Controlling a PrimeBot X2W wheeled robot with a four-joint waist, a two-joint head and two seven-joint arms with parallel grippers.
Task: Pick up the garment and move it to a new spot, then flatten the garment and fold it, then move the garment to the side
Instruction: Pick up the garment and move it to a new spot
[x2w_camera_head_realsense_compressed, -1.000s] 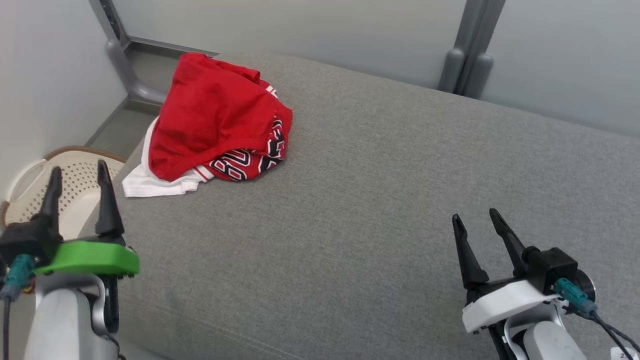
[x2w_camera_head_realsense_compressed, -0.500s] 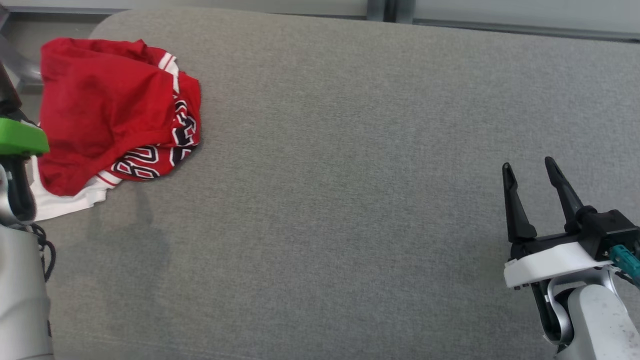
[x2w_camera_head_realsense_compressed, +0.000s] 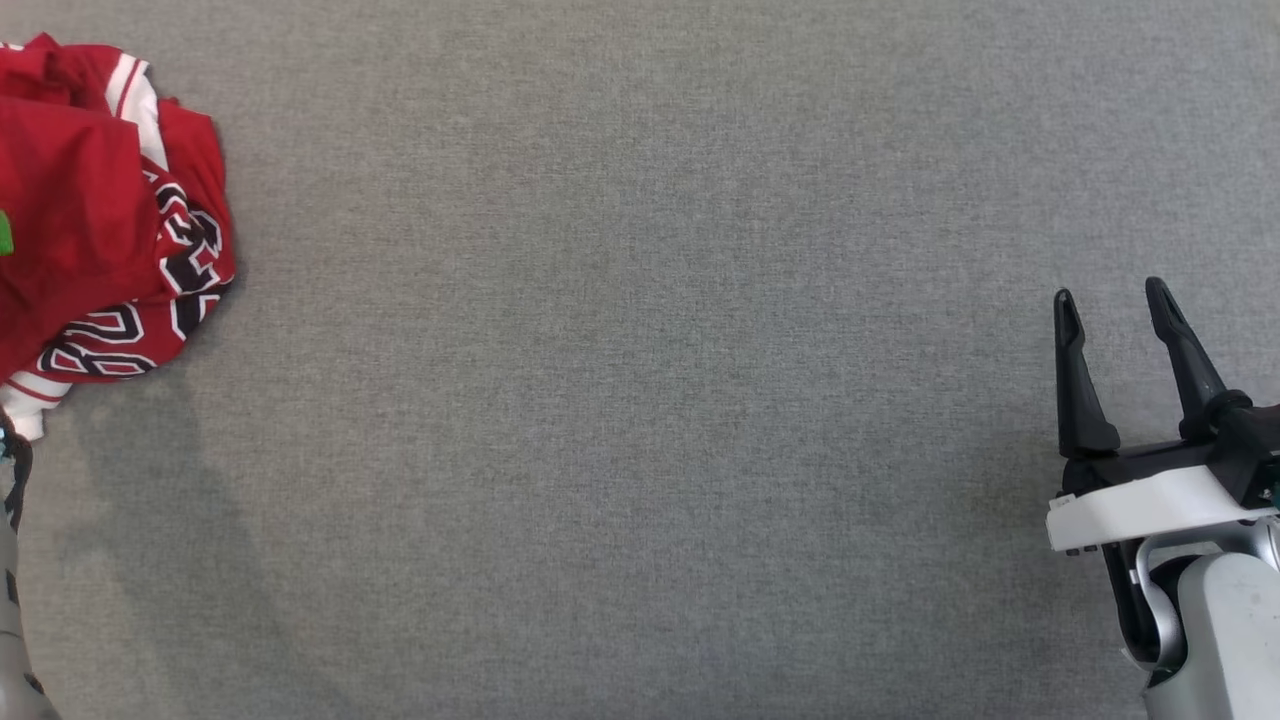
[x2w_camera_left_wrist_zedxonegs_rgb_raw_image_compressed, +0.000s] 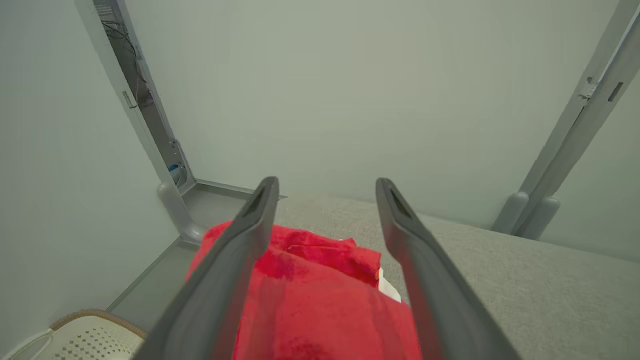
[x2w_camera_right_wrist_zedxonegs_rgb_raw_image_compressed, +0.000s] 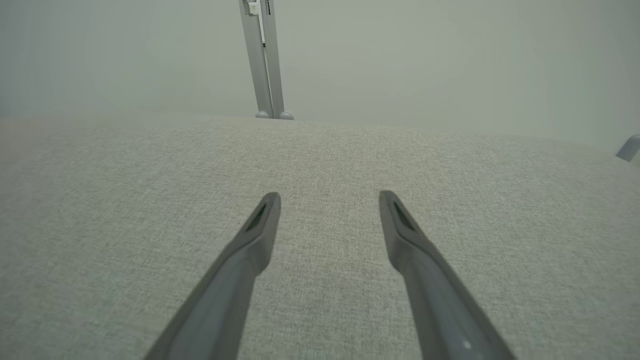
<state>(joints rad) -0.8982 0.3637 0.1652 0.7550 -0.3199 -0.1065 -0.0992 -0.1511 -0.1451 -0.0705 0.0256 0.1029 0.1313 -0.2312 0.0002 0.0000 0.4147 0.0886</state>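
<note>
A crumpled red garment (x2w_camera_head_realsense_compressed: 95, 230) with white trim and black-and-white lettering lies bunched at the far left of the grey cushion, cut off by the head view's left edge. In the left wrist view my left gripper (x2w_camera_left_wrist_zedxonegs_rgb_raw_image_compressed: 325, 187) hovers open just above and before the red garment (x2w_camera_left_wrist_zedxonegs_rgb_raw_image_compressed: 320, 300), its fingers spread with nothing between them. My right gripper (x2w_camera_head_realsense_compressed: 1110, 300) stands open at the right of the cushion, far from the garment, fingers (x2w_camera_right_wrist_zedxonegs_rgb_raw_image_compressed: 260, 225) apart over bare fabric.
The grey upholstered surface (x2w_camera_head_realsense_compressed: 640, 380) spreads wide between the garment and my right gripper. A pale perforated basket (x2w_camera_left_wrist_zedxonegs_rgb_raw_image_compressed: 85, 340) sits on the floor beyond the cushion's left end. Grey frame posts (x2w_camera_left_wrist_zedxonegs_rgb_raw_image_compressed: 530, 215) and pale walls stand behind.
The head camera has tilted down and swung right, so the garment has slid to the picture's left edge and the walls and basket have left it. My left gripper left that view.
</note>
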